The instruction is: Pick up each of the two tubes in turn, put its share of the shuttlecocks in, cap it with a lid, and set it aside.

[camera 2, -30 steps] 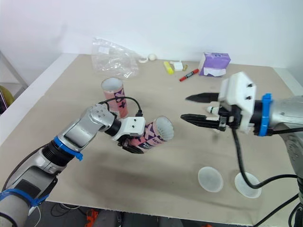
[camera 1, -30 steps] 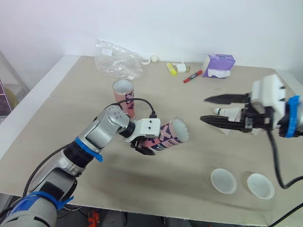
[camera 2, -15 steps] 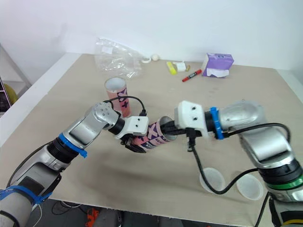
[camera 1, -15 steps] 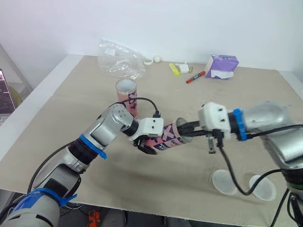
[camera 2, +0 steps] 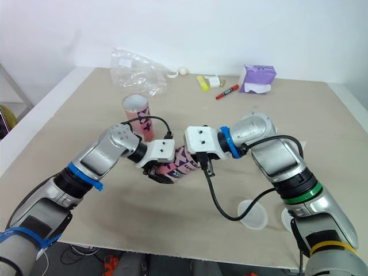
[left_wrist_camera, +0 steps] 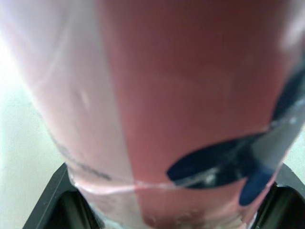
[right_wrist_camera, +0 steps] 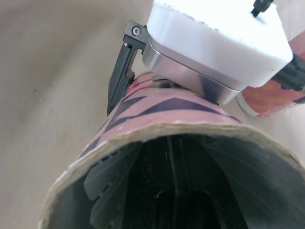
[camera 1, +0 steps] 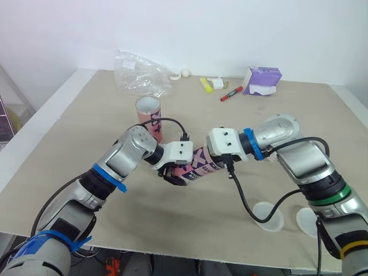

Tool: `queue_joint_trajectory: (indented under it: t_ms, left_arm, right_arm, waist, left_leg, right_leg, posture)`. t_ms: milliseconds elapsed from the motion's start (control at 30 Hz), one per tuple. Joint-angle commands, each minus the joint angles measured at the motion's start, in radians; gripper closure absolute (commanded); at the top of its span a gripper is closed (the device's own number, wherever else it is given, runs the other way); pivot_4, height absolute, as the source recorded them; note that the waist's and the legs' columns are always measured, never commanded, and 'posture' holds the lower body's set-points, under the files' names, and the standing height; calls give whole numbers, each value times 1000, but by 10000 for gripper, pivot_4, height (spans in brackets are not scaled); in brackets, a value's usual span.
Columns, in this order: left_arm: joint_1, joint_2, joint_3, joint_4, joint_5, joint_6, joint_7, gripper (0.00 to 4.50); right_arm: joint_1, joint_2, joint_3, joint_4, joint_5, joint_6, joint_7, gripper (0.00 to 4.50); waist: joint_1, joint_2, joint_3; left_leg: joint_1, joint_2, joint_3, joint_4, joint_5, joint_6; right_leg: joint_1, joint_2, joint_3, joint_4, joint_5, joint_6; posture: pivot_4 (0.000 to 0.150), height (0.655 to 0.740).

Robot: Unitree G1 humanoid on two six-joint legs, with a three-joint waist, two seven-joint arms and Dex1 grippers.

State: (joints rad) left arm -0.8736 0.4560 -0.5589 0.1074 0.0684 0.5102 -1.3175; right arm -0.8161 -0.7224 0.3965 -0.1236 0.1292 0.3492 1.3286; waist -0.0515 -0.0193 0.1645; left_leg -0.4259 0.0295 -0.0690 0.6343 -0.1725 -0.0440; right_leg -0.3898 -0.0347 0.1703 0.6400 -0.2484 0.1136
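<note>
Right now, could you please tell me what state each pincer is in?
Left pincer: closed on the pink tube.
Right pincer: inside the tube's mouth, closed.

- Left arm [camera 1: 123, 158]: reaches forward and inward, elbow bent, wrist turned toward the right arm.
- Left gripper [camera 1: 172, 176]: black fingers clamped on the tube [camera 1: 198, 164] near its closed end, holding it tilted, with its open mouth raised.
- Right arm [camera 1: 299, 161]: elbow sharply bent, forearm crossing toward the robot's left.
- Right gripper [right_wrist_camera: 169, 200]: sits inside the tube's open mouth, with the white wrist housing [camera 1: 225, 142] at the rim.
</note>
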Motion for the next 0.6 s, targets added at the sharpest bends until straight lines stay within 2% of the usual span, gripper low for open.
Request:
queue_joint_trajectory:
  t_ms: [33,133,400,500,600]
  left_arm:
    - [9,-34,-31,-12,17,-7,32,14228]
    - [15,-33,-26,-13,22,-7,31,14228]
    - [36,-19,-11,-9,22,-23,30,14228]
    - [43,-12,-3,5,25,-42,34,14228]
    - [52,-11,4,13,23,-62,42,14228]
  right_arm:
    - [-18,66,47,-21,7,-2,10,44622]
    - [-30,77,29,-23,5,5,22,44622]
    - [-50,-45,-217,-87,138,87,49,44622]
    - [26,-118,-381,-140,254,171,25,44622]
    - [93,-162,-478,-176,340,238,7,44622]
  waist:
    - [-2,0,0]
    - [-3,0,0]
    - [8,2,2]
    - [12,1,2]
    - [12,2,2]
  left_leg:
    - [1,0,0,0,0,0]
    - [1,0,0,0,0,0]
    - [-4,-1,0,0,0,0]
    - [-9,-1,-2,0,1,-1]
    - [-10,-1,-2,-1,0,-1]
  right_leg:
    - [0,0,0,0,0,0]
    - [0,0,0,1,0,0]
    - [-2,-1,0,1,0,0]
    - [-2,-2,-2,1,-1,1]
    - [-2,-2,-3,1,-3,1]
  posture:
    - [1500,7400]
    - [1500,7400]
    - [1500,7400]
    - [1500,7400]
    - [1500,7400]
